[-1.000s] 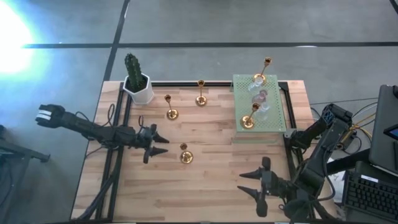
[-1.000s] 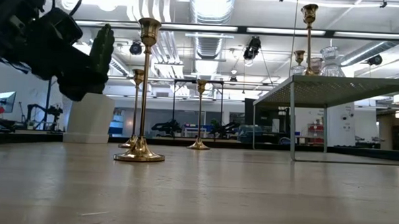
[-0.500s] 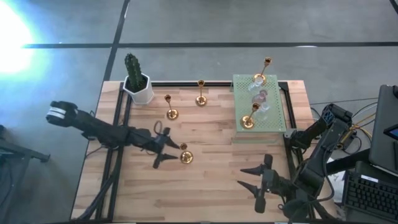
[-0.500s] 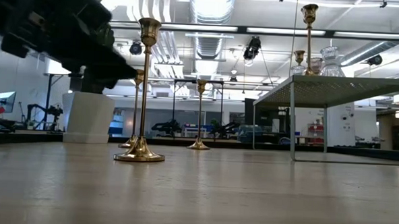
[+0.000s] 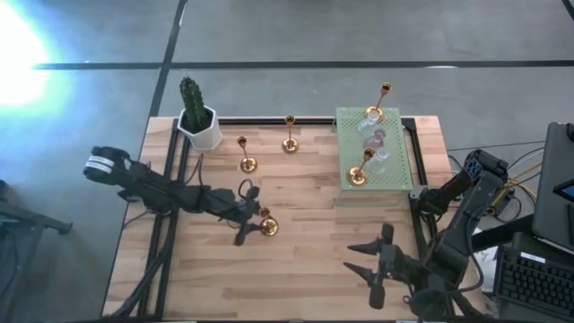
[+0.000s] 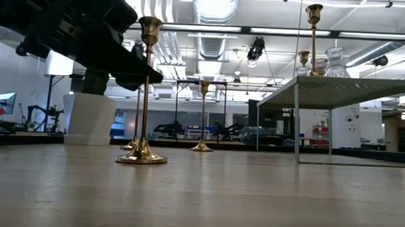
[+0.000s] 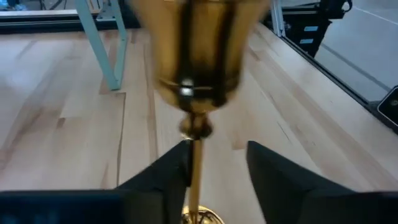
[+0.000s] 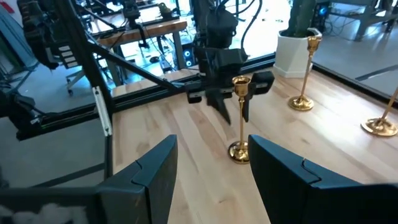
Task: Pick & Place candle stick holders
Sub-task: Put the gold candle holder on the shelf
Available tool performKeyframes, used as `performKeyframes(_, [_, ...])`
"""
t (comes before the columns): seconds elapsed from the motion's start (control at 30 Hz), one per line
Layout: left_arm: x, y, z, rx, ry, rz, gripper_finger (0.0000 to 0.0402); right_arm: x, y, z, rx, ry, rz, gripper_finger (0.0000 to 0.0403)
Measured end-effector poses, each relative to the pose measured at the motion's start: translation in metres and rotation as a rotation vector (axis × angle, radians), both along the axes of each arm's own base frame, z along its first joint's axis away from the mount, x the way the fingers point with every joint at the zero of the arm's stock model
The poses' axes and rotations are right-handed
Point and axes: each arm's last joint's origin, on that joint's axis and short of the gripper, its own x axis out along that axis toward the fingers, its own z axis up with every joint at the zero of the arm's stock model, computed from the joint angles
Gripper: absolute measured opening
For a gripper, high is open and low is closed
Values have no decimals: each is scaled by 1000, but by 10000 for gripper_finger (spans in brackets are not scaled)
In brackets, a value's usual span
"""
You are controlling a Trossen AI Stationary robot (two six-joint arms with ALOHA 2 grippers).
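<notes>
A shiny gold candle stick holder [image 5: 268,226] with a round base, thin stem and cup-shaped top is standing upright near the middle of the wooden table [image 5: 296,269], with the left gripper [image 5: 250,215] reaching around its stem, fingers apart on either side and only one looking to be touching it. Two more gold holders [image 5: 248,163] are standing farther back near the white cactus pot [image 5: 201,127], while others are sitting on the raised green stand [image 5: 395,170]. The right gripper [image 5: 375,262] is waiting with its jaws partly open and empty near the table's front edge.
</notes>
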Motion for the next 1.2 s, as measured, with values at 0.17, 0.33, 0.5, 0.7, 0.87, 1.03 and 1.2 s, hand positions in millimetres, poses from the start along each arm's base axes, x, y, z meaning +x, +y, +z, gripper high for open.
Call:
performKeyframes(0.17, [-3,1,12,2,-62,4,64,-3,2,-3,27,-2,2,187])
performKeyframes(0.33, [-7,3,29,2,-137,34,30,-4,1,-11,55,-2,-10,187])
performKeyframes(0.5, [3,1,61,-29,-219,42,30,-1,-6,-28,95,1,-59,187])
performKeyframes(0.7, [37,-5,107,8,-181,34,30,3,-15,-46,89,-23,-124,187])
performKeyframes(0.87, [65,-10,137,53,-231,14,27,10,-17,-53,-17,-74,-151,187])
performKeyframes(1.03, [93,-17,152,51,-257,-38,25,22,-26,-53,-99,-76,-187,187])
performKeyframes(1.2, [117,-23,158,66,-239,-94,25,33,-35,-52,-133,-66,-215,187])
